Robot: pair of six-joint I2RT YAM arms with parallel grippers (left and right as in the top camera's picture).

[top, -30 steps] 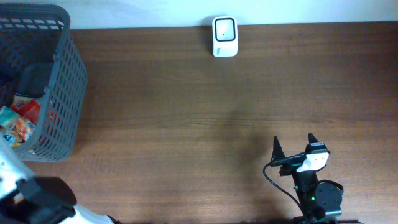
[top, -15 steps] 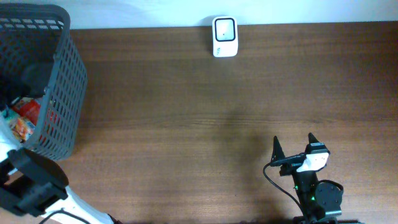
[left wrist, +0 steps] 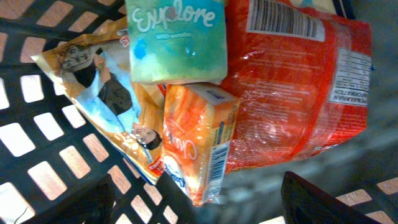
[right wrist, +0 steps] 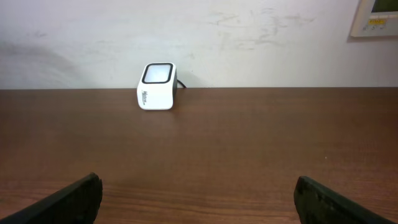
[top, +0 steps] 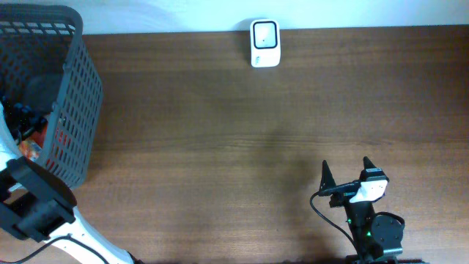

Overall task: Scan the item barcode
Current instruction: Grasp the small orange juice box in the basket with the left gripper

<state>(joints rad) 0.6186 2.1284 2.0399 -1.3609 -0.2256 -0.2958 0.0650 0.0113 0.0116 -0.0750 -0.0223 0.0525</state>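
1 basket (top: 73,95) w/ 4 pkgs: green tissue pack (left wrist: 174,40), orange box (left wrist: 199,137), red bag (left wrist: 292,93), snack bag (left wrist: 93,87). 1 scanner (top: 264,42) on worktop (top: 220,147). L gripper (left wrist: 193,199) spread above pkgs; R gripper (right wrist: 199,186) spread wide.

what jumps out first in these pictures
The grey basket at the left stands out, holding bright packs: a red bag, an orange pack and a teal Explore pack. The white barcode scanner stands alone at the far edge of the table.
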